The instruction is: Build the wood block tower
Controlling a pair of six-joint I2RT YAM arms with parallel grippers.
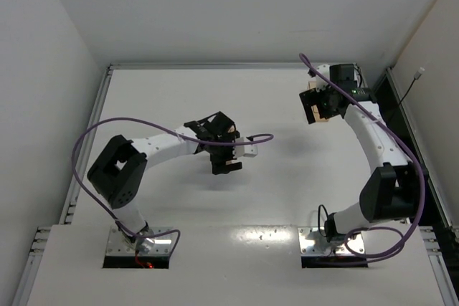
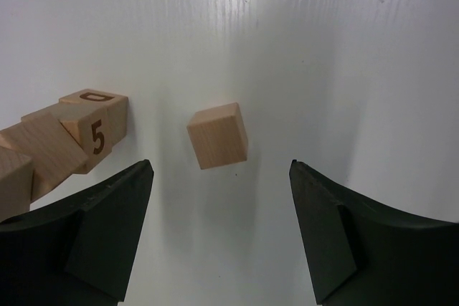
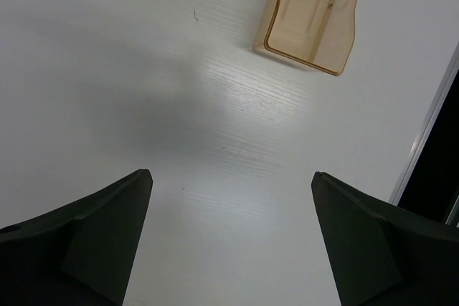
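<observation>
In the left wrist view a lone small tan wood block (image 2: 217,135) lies on the white table, just ahead of my left gripper (image 2: 219,166), which is open and empty. To the left, several more tan blocks (image 2: 64,141) sit close together in a line beside the left finger; one shows a "5", one a "0". I cannot tell whether they are stacked or lying. In the top view the left gripper (image 1: 224,163) covers most of the blocks (image 1: 232,168). My right gripper (image 3: 231,175) is open and empty over bare table at the far right (image 1: 319,102).
A pale wooden tray (image 3: 315,12) lies just beyond the right gripper, near the table's right edge (image 3: 430,120); it also shows in the top view (image 1: 313,109). A purple cable loops over the left arm (image 1: 86,141).
</observation>
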